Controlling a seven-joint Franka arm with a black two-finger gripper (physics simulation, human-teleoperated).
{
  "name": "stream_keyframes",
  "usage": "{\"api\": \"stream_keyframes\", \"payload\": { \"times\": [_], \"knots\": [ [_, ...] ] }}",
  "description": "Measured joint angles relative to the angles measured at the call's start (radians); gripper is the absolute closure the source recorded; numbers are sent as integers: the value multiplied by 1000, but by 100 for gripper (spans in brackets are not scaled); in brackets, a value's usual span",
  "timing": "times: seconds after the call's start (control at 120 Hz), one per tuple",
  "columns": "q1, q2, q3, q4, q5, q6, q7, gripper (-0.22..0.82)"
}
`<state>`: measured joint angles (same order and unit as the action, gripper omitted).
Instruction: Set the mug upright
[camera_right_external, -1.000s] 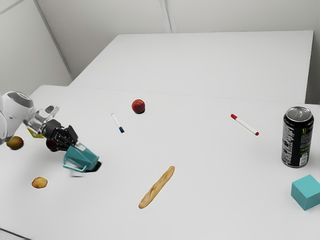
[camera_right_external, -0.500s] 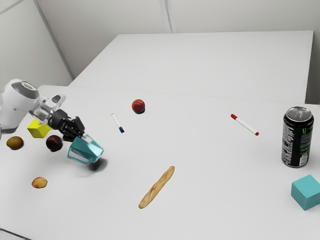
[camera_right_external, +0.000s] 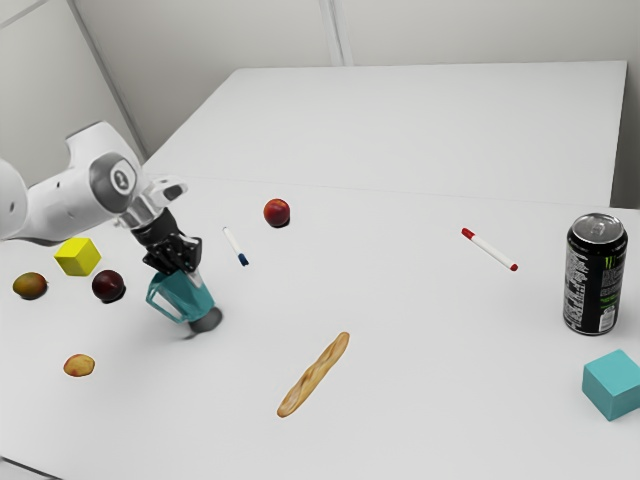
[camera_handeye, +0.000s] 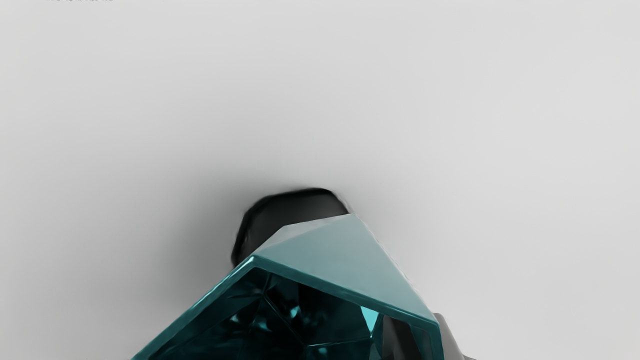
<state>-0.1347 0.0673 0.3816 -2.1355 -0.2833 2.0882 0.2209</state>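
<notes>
Tool (camera_right_external: 184, 272), clamped on the mug (camera_right_external: 187, 297) at its rim: one finger appears inside the wall, the other outside it. Mug directly below the tool, its mouth toward the tool, its handle (camera_right_external: 158, 303) on the exterior view's left. Long axis oblique: from the mouth it slants downward and toward the exterior view's right, so that the base lies farther right than the rim. Beneath and beside the base, a dark shadow (camera_right_external: 206, 321) on the counter (camera_right_external: 420, 340); the base seems to be slightly raised, though the gap cannot be gauged. Judged from this lean, the mug is not yet upright; the remaining rotation should bring the base under the mouth, the axis vertical, before any release.
</notes>
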Motion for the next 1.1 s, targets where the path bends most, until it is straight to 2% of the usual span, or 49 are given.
{"api": "stream_keyframes", "payload": {
  "times": [0.542,1.1],
  "knots": [
    [-177,-30,39,-77,292,139,-468,78],
    [-211,19,50,-73,361,156,-738,78]
  ]
}}
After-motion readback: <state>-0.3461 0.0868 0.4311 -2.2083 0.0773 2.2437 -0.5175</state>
